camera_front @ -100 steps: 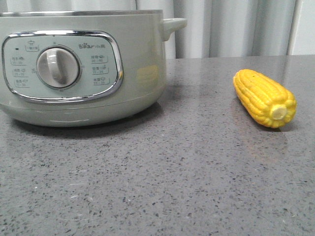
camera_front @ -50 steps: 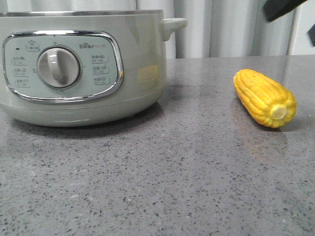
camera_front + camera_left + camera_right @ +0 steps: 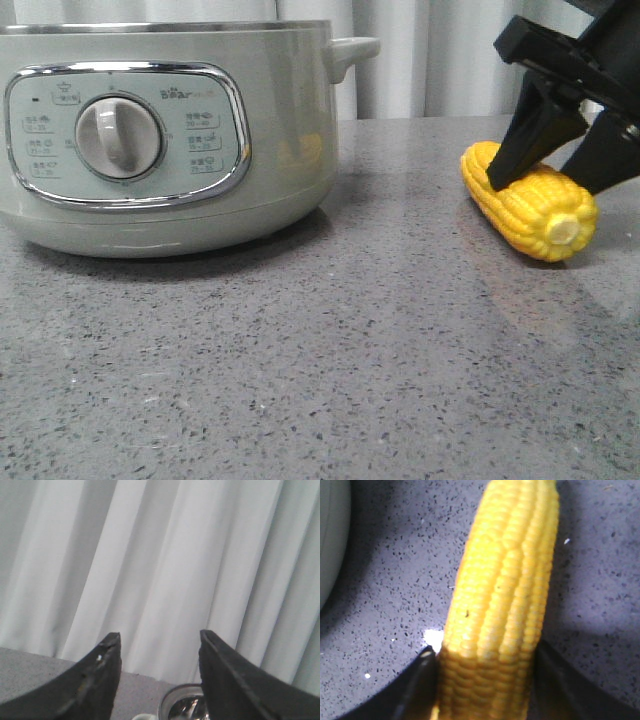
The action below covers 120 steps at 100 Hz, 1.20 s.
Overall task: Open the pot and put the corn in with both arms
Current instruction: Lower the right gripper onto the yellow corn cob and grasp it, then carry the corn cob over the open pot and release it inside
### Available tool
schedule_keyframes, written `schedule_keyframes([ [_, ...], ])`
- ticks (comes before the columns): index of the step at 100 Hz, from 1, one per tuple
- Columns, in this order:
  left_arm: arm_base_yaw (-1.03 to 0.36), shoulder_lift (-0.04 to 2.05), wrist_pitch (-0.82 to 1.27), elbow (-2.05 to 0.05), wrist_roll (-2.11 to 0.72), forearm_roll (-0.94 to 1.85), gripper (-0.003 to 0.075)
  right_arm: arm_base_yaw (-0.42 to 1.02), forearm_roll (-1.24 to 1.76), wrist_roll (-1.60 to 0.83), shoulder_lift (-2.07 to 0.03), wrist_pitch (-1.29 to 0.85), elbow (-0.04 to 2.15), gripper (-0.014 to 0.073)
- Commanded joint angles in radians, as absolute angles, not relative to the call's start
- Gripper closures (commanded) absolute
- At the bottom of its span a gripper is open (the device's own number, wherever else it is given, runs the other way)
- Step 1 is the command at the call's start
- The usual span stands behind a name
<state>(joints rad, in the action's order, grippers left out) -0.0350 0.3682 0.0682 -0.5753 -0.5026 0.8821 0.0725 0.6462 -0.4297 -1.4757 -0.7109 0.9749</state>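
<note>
Two black fingers [image 3: 535, 135] of the right hand [image 3: 567, 168] straddle the corn [image 3: 528, 200], which lies on the grey speckled counter [image 3: 330, 350] at the right, its pale stub end pointing toward the near side. In the right wrist view the cob [image 3: 500, 610] fills the gap between the fingers [image 3: 417, 690], both sides touching or just beside the kernels, so the hand is spread around the corn; whether it presses firmly I cannot tell. The pot [image 3: 165, 135] stands on the left of the counter, well apart from the corn, its dial [image 3: 118, 139] facing the near side and a side handle [image 3: 352, 50] jutting right. The left hand [image 3: 159, 675] is raised with its fingers [image 3: 97, 680] spread apart, holding nothing, in front of a pale curtain [image 3: 165, 555].
</note>
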Motion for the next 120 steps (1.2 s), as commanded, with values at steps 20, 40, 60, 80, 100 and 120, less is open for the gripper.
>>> schedule_keyframes([
  [20, -0.043, 0.369, 0.014, -0.611, -0.501, 0.911, 0.0407, 0.150, 0.765, -0.429, -1.351, -0.636, 1.142, 0.0606],
  [40, -0.043, 0.369, 0.130, -0.611, -0.501, 0.912, 0.0407, 0.352, 0.777, -0.431, -1.385, -0.499, 1.330, 0.0605],
  [60, -0.069, 0.369, 0.143, -0.611, -0.501, 0.933, 0.0407, 0.472, 0.781, -0.431, -1.545, -0.500, 1.457, 0.0587],
  [80, -0.102, 0.369, 0.159, -0.611, -0.506, 0.872, 0.0412, 0.479, 0.806, -0.431, -1.645, -0.508, 1.502, 0.0284],
  [100, -0.102, 0.369, 0.229, -0.611, -0.506, 0.818, 0.0580, 0.464, 0.806, -0.431, -1.609, -0.551, 1.502, 0.0160],
  [120, -0.102, 0.342, 0.349, -0.611, -0.506, 0.675, 0.0738, 0.413, 0.754, -0.431, -1.439, -0.598, 1.434, 0.0659],
])
